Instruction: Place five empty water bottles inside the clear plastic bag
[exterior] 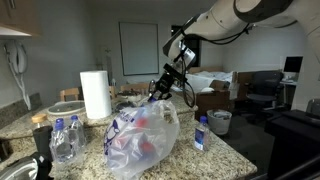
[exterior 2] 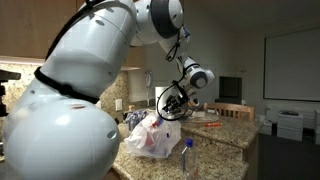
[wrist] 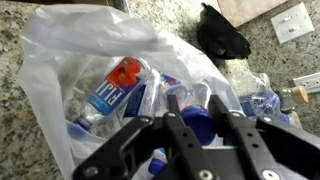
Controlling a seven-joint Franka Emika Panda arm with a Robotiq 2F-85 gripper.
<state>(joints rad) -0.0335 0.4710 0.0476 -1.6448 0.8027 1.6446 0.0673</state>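
The clear plastic bag [exterior: 140, 135] [exterior 2: 155, 138] [wrist: 60, 70] stands open on the granite counter, with several water bottles [wrist: 108, 98] lying inside it. My gripper [wrist: 193, 100] [exterior: 158, 92] [exterior 2: 170, 105] hangs right over the bag's mouth. It is shut on the blue-capped top of a water bottle [wrist: 198, 123], whose body hangs down into the bag. Two more bottles [exterior: 65, 140] stand to the left of the bag, and another one [exterior: 201, 133] [exterior 2: 186, 155] stands beside the bag.
A paper-towel roll [exterior: 95, 95] stands behind the bag. A black object [wrist: 222, 35] and a white plate [wrist: 293, 22] lie on the counter beyond the bag. Loose bottles [wrist: 265, 103] stand beside it. The counter edge [exterior: 225, 150] drops off near the lone bottle.
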